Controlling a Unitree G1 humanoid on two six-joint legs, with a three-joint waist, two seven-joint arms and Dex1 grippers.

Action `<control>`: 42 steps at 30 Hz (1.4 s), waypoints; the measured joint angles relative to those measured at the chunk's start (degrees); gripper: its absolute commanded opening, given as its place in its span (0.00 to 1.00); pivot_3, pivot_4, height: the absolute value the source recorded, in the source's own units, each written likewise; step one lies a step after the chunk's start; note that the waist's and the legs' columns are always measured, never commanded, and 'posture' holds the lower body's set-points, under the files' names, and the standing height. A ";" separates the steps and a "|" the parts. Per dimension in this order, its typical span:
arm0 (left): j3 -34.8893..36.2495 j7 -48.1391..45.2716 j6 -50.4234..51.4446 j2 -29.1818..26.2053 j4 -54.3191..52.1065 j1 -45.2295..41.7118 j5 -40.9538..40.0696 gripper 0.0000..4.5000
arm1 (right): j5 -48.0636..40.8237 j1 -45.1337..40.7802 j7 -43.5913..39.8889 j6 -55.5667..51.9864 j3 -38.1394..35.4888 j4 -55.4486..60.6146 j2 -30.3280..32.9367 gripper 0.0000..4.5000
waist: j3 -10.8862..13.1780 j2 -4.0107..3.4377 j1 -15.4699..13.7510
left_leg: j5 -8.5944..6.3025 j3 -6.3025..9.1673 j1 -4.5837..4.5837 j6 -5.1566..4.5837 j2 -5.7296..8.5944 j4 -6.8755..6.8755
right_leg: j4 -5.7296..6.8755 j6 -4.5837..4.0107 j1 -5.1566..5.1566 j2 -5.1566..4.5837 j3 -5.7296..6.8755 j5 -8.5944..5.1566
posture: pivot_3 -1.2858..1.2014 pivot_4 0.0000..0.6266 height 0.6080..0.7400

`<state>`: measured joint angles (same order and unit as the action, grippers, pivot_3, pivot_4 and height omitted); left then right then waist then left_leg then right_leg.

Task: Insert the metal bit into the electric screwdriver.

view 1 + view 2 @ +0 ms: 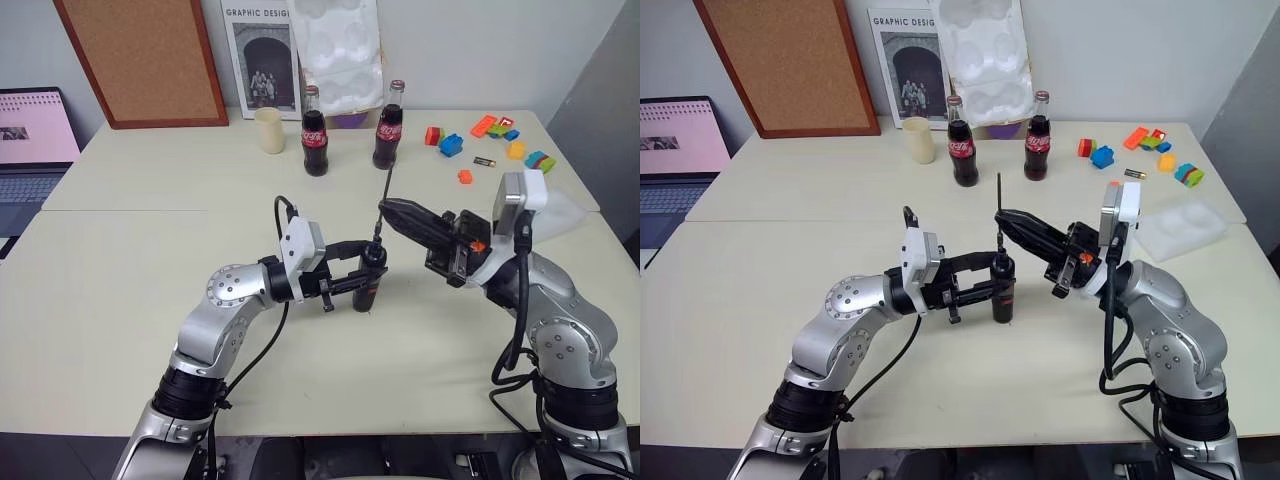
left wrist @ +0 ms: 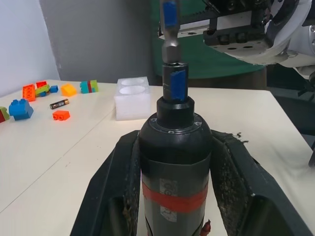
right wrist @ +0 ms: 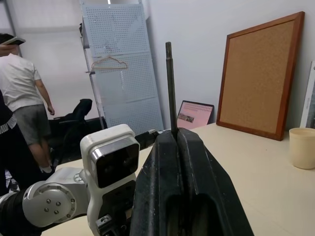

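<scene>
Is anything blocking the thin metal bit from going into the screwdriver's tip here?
Nothing visible. The right hand holds the thin dark-grey metal bit upright, its lower end already at the tip of the dark pen-shaped electric screwdriver gripped by the left hand.

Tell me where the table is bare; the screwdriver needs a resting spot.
Bare: the near table left of the left gripper, and between the laptop and the cup. Crowded: the far right corner, with toy bricks, battery and foam tray.
</scene>
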<state>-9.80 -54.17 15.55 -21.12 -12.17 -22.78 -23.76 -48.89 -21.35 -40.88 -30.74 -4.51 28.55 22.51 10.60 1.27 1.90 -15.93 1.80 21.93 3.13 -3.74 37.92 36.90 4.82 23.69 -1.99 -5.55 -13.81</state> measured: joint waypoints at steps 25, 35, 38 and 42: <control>-0.70 -0.22 -1.43 0.01 0.00 0.26 0.92 0.36 | 3.01 1.51 0.55 2.68 1.49 1.38 1.50 0.00 | 0.00 0.00 -0.01 | 0.00 0.00 -0.01 0.00 0.00 0.01 | 0.00 -0.01 -0.01 0.00 0.00 -0.01 | 0.52 0.24 1.00; -1.11 -0.26 -2.13 0.02 0.07 0.25 1.22 0.36 | 3.23 2.51 0.85 2.27 1.80 3.90 4.54 0.00 | -0.01 0.00 -0.02 | 0.00 0.00 -0.10 0.00 0.00 0.01 | 0.01 -0.20 -0.09 0.00 0.00 -0.12 | 0.52 0.24 1.00; -1.12 -0.28 -2.20 0.02 0.23 0.25 1.29 0.36 | 1.37 1.64 1.11 -0.27 1.57 4.34 6.67 0.00 | -0.03 0.02 -0.01 | 0.00 0.00 -0.18 0.00 0.00 0.02 | -0.01 -0.29 -0.18 0.00 0.00 -0.18 | 0.52 0.24 1.00; -1.10 -0.24 -2.26 0.02 0.47 0.20 1.26 0.36 | -0.33 0.07 2.20 -2.78 1.12 3.83 7.93 0.00 | -0.05 0.04 0.01 | 0.00 0.01 -0.20 0.00 0.00 0.02 | 0.00 -0.31 -0.19 0.00 0.00 -0.20 | 0.52 0.24 1.00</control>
<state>-10.91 -54.41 13.29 -21.10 -11.71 -22.58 -22.50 -49.22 -21.28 -38.69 -33.53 -3.39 32.37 30.44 10.55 1.31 1.91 -15.93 1.81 21.73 3.13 -3.74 37.94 36.90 4.51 23.50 -1.99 -5.55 -14.01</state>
